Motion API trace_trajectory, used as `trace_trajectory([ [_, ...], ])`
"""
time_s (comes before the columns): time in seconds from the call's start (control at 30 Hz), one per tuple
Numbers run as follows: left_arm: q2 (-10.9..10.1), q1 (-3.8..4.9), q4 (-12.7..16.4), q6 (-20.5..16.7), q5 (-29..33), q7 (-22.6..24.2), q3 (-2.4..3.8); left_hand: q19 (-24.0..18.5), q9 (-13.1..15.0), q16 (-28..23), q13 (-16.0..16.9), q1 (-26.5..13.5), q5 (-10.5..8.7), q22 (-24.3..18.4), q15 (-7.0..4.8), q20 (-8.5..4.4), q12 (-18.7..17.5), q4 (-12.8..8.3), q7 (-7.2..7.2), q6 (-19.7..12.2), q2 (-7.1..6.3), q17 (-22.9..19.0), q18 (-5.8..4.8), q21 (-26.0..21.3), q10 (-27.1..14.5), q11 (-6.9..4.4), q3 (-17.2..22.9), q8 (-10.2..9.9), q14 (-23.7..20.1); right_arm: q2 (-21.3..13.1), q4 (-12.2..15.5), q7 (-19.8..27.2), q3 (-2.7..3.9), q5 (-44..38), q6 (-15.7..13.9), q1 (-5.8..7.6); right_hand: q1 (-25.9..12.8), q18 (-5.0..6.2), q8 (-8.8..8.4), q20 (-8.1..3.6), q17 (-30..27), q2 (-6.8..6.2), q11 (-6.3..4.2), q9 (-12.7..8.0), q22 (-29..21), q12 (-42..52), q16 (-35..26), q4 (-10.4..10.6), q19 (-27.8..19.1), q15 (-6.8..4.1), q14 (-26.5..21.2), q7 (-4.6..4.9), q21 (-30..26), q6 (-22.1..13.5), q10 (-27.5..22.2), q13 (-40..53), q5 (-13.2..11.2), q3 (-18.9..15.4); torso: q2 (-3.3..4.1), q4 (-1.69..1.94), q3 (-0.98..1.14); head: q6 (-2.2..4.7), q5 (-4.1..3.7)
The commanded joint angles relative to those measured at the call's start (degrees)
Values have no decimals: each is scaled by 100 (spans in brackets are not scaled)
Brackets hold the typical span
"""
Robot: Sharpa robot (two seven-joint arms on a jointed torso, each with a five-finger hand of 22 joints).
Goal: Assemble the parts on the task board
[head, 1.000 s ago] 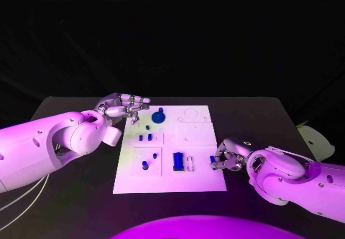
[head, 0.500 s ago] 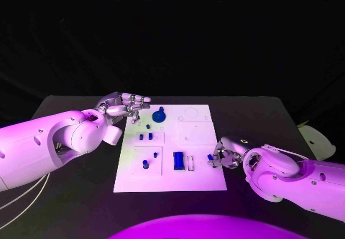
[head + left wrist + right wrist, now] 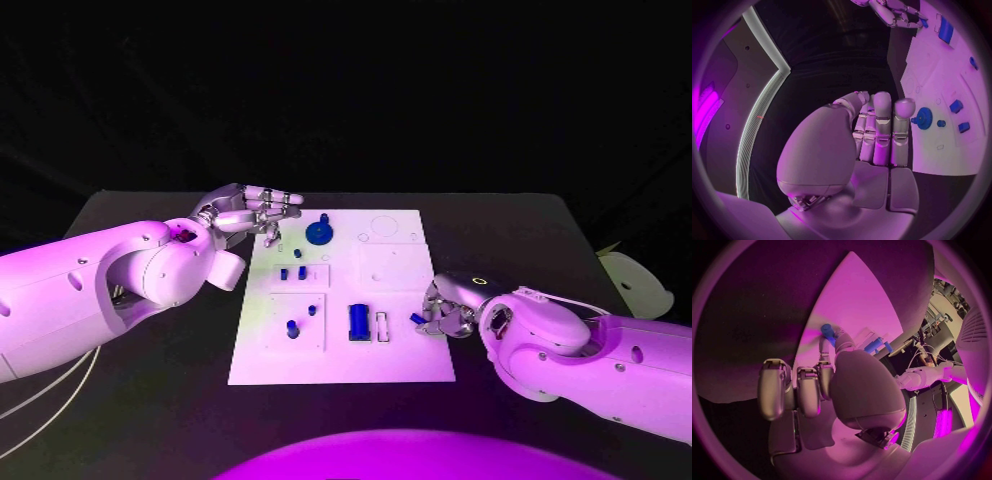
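Observation:
The white task board (image 3: pixel 397 365) lies in the middle of the black table. A blue gear (image 3: pixel 319 234) sits near its far left corner, also visible in the left wrist view as the blue gear (image 3: pixel 923 120). Small blue pegs (image 3: pixel 293 272) and a blue block (image 3: pixel 358 321) stand further down the board. My left hand (image 3: pixel 253 212) hovers at the board's far left corner, fingers side by side, holding nothing. At the board's right edge my right hand (image 3: pixel 447 312) pinches a small blue part (image 3: pixel 417 319) between its fingertips; the same blue part (image 3: pixel 826 330) shows at the fingertips in the right wrist view.
A white object (image 3: pixel 635 285) lies at the table's right edge. Bare black table (image 3: pixel 505 230) runs along both sides of the board. My left arm (image 3: pixel 101 290) lies over the table's left side.
My right hand has barely moved, holding the blue part over the board's right edge. The left hand has stayed put.

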Motion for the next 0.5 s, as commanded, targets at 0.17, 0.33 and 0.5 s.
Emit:
trace_trajectory([
  [0.17,-3,2,24,99,26,14,4,0,-9,-32,5,-9,5,-6,-3,17,17,-16,23,-8,46,-10,106,-25,-30,-4,-13,40,-39,-40,25,-269,-74,-129,161,-84,284,-93,20,-17,979,250,-70,-275,1230,-26,28,177,234,-41,496,-51,55,26,53,148,371,457,-4,-6,1,18,5],
  [0.33,-3,2,23,99,26,13,4,0,-9,-32,5,-9,5,-6,-3,17,17,-16,23,-8,46,-10,106,-25,-30,-4,-13,40,-39,-110,194,-224,-64,224,-288,-62,153,-95,30,-26,994,89,-75,-228,1235,-28,34,295,242,-37,500,-34,77,19,66,155,598,805,-8,2,-3,35,-3],
  [0.5,0,2,21,100,26,14,3,0,-9,-32,5,-9,5,-6,-3,17,17,-16,23,-8,46,-10,106,-25,-30,-4,-13,40,-39,-122,349,-126,-53,604,-749,3,101,-98,44,-25,1005,2,-68,-185,1239,-30,38,322,247,-38,502,-34,93,4,73,160,741,1066,-4,6,1,50,2],
])
